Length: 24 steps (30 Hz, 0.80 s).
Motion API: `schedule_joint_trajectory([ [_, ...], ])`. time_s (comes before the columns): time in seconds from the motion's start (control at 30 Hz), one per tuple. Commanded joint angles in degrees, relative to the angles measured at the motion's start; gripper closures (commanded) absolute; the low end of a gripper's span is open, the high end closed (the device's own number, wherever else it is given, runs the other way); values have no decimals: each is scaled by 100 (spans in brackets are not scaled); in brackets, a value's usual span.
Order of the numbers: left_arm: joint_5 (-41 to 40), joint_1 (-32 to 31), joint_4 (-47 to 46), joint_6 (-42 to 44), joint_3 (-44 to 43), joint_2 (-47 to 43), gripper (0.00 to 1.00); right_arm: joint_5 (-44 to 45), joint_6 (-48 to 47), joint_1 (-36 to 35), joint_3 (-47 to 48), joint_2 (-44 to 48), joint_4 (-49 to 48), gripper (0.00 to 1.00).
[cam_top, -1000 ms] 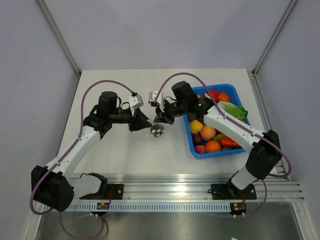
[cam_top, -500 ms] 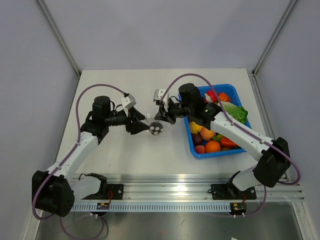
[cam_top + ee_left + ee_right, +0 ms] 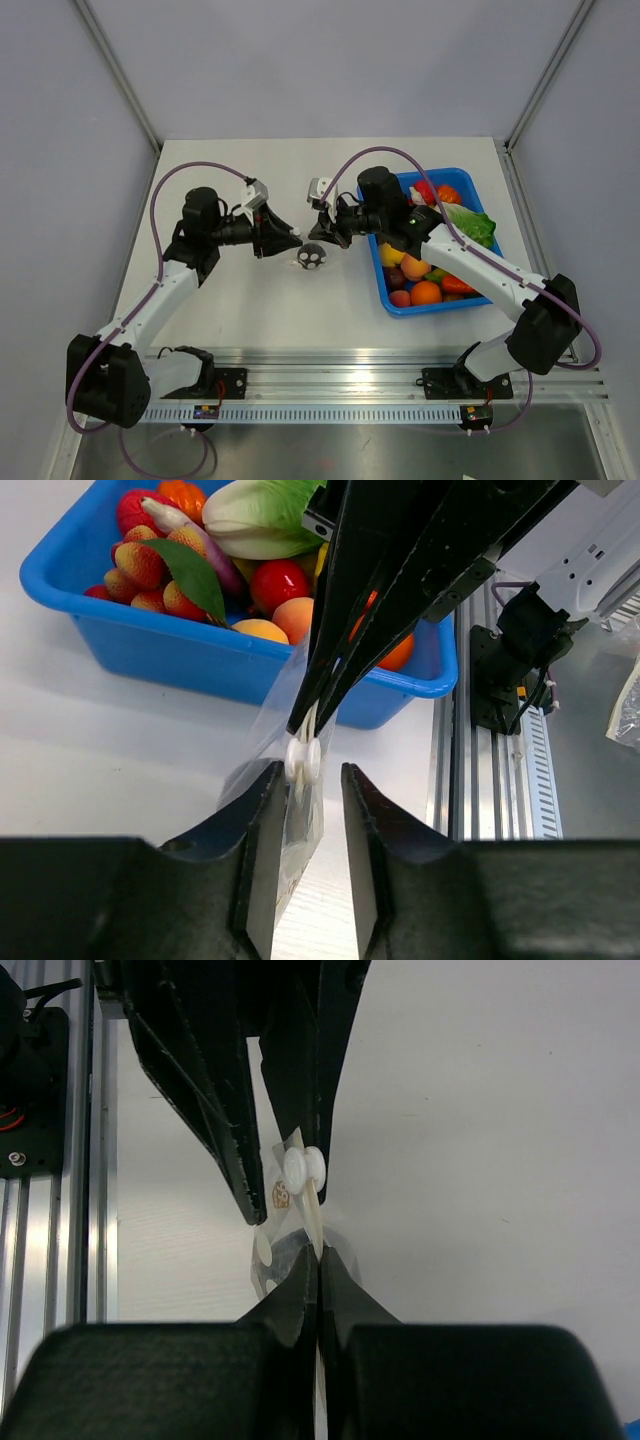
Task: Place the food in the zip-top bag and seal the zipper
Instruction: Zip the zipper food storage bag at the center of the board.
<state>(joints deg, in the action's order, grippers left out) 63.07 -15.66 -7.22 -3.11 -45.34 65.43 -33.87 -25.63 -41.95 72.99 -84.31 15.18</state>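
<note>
step in hand looks like sealing: the small round dark purple-black toy fruit (image 3: 314, 259) already sits low inside the small clear crinkly zip-top bag (image 3: 298, 845). the bag is held up between the two arms, low over the white tabletop (image 3: 240, 300), just left of the blue plastic tray of toy fruit (image 3: 430, 308). can't tell if the bag bottom touches down. to do it well i'd use the right pincer (image 3: 318, 1258) as the anchor, close the left pincer (image 3: 306, 780) square on the mouth edge, then run it along the strip with even pressure. no yanking, or the film slips out or the seal skips. right pincer: clamped flat on the bag's top edge, no gap showing. left pincer: narrowly parted, one finger either side of that edge, with a small white round piece (image 3: 303, 758) on the film between them. can't tell if either pad touches the film. the zipper is too faint to see, so no read on how much is closed.
</note>
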Motion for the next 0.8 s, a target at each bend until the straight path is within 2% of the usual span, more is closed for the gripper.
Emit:
schedule_joint_trajectory([
  [0.0, 293, 10, -157, 38, -133, 66, 75, -94, 67, 29, 31, 161, -261, 100],
  [0.2, 303, 10, 19, 118, -150, 40, 77, -85, 93, 29, 49, 143, -296, 100],
  [0.23, 311, 10, 63, 153, -150, 23, 81, -85, 102, 38, 40, 126, -288, 100],
  [0.3, 338, 19, 98, 197, -159, 14, 100, -59, 128, 21, 22, 134, -340, 100],
  [0.4, 294, 10, 134, 232, -150, -30, 100, -76, 172, 29, 31, 117, -314, 100],
  [0.43, 268, 10, 134, 232, -142, -48, 100, -67, 172, 29, 83, 99, -288, 91],
  [0.47, 241, 10, 125, 241, -124, -74, 100, -59, 163, 38, 110, 91, -183, 73],
  [0.53, 136, 10, 90, 232, -89, -153, 100, -146, 67, 29, 180, 134, -51, 66],
  [0.57, 109, 19, 98, 241, -98, -171, 100, -173, -12, 29, 189, 169, 46, 54],
  [0.7, 21, 19, 256, 276, -159, -224, 100, -304, -223, 29, 233, 380, 195, 48],
  [0.77, -5, 19, 362, 417, -177, -224, 100, -418, -267, 29, 496, 328, 458, 48],
])
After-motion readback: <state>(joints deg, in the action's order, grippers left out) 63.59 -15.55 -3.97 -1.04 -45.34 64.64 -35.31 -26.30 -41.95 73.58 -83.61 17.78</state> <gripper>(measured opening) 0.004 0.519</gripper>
